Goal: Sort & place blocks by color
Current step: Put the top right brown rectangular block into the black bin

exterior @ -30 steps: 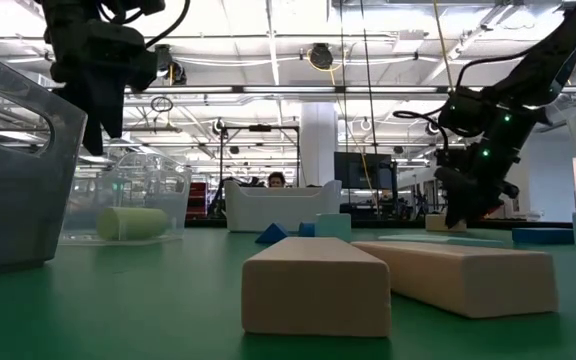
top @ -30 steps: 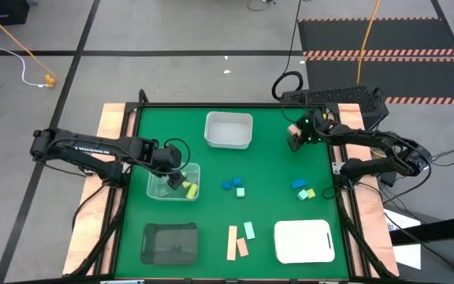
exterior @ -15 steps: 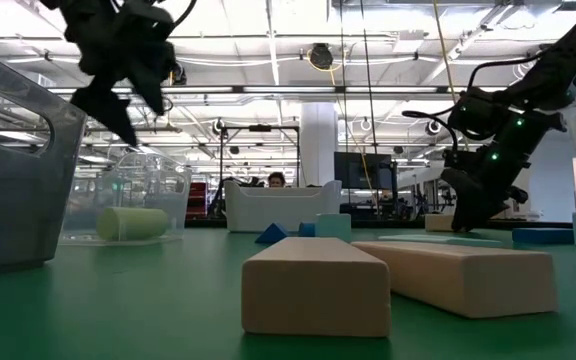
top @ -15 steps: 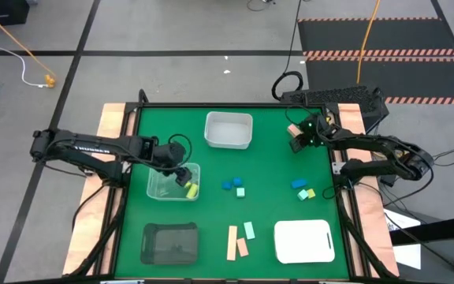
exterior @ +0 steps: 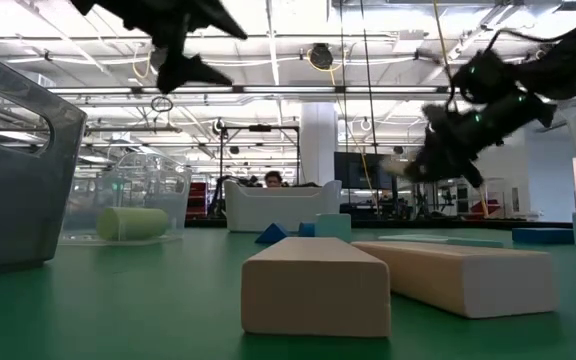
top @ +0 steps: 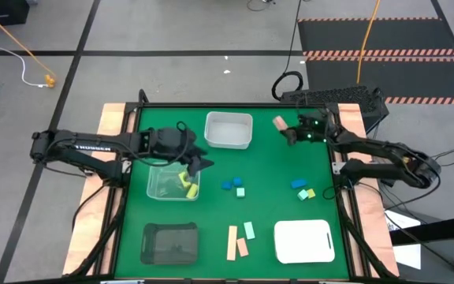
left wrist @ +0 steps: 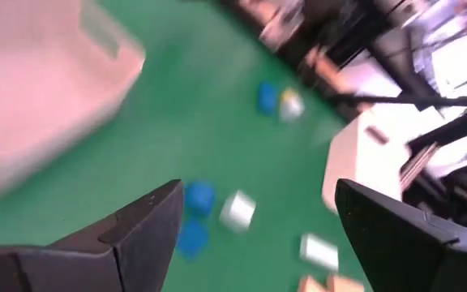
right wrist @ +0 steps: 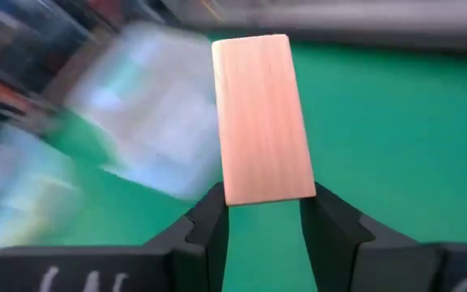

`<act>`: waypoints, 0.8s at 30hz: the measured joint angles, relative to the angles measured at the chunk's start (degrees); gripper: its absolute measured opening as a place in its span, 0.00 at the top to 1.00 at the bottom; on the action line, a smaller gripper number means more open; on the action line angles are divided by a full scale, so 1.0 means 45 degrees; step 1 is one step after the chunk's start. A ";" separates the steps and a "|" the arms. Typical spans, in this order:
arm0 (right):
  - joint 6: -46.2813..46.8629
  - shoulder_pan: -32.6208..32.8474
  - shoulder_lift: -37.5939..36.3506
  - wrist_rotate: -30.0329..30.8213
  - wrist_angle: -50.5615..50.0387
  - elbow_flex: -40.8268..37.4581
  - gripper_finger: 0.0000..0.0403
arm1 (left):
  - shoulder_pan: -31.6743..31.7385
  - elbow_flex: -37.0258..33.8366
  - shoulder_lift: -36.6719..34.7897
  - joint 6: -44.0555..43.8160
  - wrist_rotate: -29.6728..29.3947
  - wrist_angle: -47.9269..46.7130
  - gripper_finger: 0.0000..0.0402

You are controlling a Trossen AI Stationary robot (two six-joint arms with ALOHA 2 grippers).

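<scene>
Right gripper clamped on tan-pink bar, raised near worktop's far right corner. Left gripper spread apart, empty, above clear tray's far edge.

Both arms were raised above the table, one gripper empty and spread, the other clamped.

The left arm reached in from the left edge, its elbow bent, and the left gripper hung over the mat with its two dark fingers spread wide and nothing between them. The right arm stretched in from the right edge toward the far side, and the right gripper pointed leftward, its fingers closed on a tan-pink block.
</scene>
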 joint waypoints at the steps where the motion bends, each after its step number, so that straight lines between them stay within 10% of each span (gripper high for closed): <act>1: 0.0501 0.0147 -0.0194 -0.0231 0.0612 0.0015 0.73 | 0.0062 0.0000 0.0000 0.0520 -0.0062 0.0406 0.20; 14: 0.5412 0.4052 -0.0668 -0.1668 0.4806 0.0509 0.73 | 0.0902 0.0000 0.0000 1.1408 -0.0711 0.4345 0.20; 24: 0.4489 0.5494 0.0561 -0.2163 0.2000 0.3669 0.73 | 0.1478 0.0002 0.0092 1.1582 -0.0710 0.4372 0.20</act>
